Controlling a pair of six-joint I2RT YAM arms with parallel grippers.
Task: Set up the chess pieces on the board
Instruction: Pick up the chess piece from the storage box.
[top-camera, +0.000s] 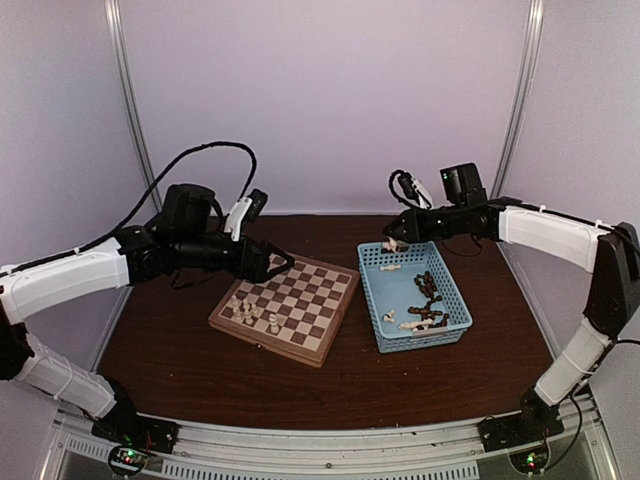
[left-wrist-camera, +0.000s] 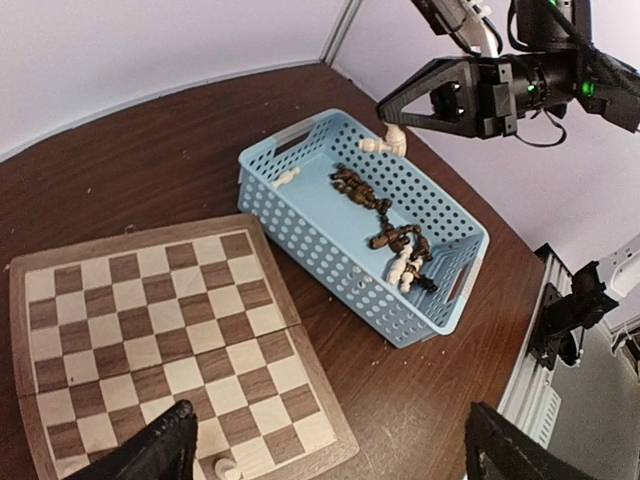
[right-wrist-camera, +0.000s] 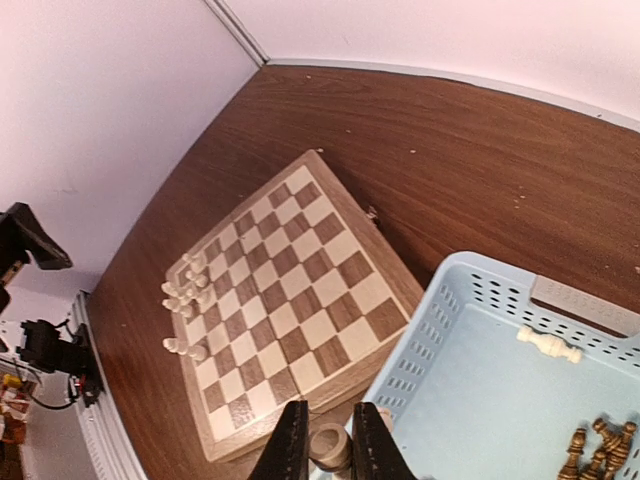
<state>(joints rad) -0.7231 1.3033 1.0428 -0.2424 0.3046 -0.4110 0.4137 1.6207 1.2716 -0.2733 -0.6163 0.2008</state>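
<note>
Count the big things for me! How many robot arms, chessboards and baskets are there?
Robot arms: 2 (left arm, right arm)
Chessboard: 1
Blue basket: 1
Total: 4
The chess pieces are too tiny and bunched up to count here.

The left arm (top-camera: 70, 285) and the right arm (top-camera: 560, 235) have smooth white shells on their long links and matte black housings at the joints. Thin dark bands ring the white shells. Each black base (top-camera: 135, 432) carries a small green light (top-camera: 127, 458). Black cables (top-camera: 200, 150) arch over the left wrist, beside a white-and-black camera module (top-camera: 240, 212). The left end effector (top-camera: 283, 263) is black, with angular, tapered fingers (left-wrist-camera: 150, 450). The right end effector (top-camera: 392, 236) matches it, and a green lamp (left-wrist-camera: 583, 88) glows on its blocky black body.
</note>
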